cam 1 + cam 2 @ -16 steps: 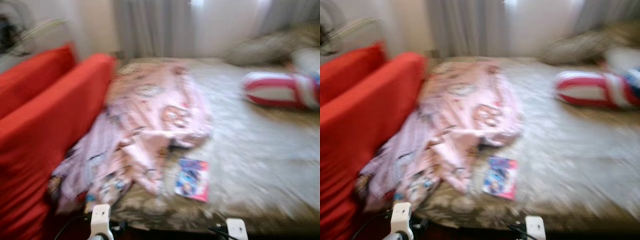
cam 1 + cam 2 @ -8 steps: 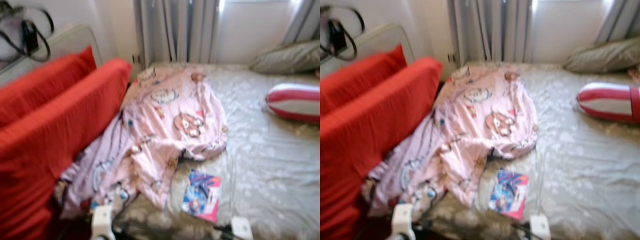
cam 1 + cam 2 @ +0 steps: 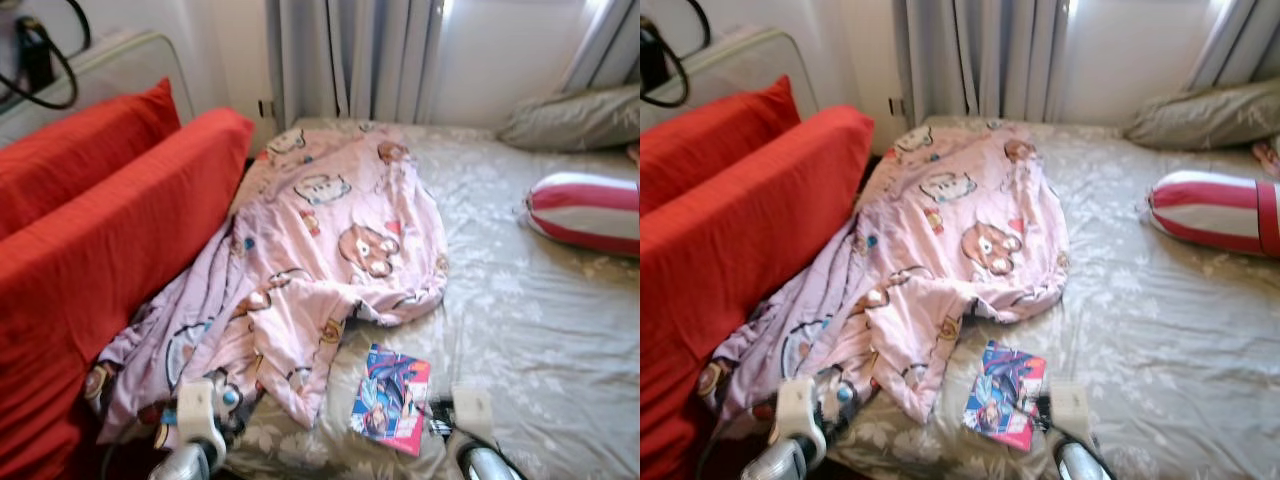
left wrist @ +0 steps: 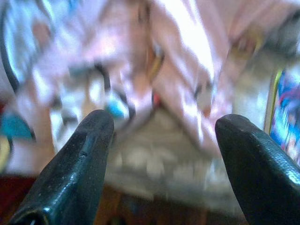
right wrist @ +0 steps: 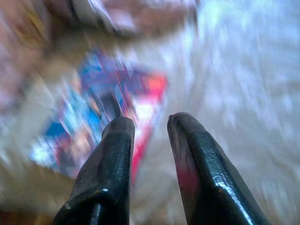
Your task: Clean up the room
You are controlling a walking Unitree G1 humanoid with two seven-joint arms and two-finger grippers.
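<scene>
Colourful pink-edged comic book flat on grey floral bed, beside crumpled pink cartoon blanket. Right pincer nearly closed, empty, just above book; left pincer wide open near blanket edge.

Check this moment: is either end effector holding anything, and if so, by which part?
Nothing is held. The left end effector is open, with the pink blanket beyond it. The right end effector has a narrow empty gap, above the colorful book.

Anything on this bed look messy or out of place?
Yes. A pink cartoon-print blanket lies crumpled over the bed's left side, spilling off against the red cushions. A colourful booklet lies loose and askew on the grey sheet near the front edge, beside the blanket's corner.
</scene>
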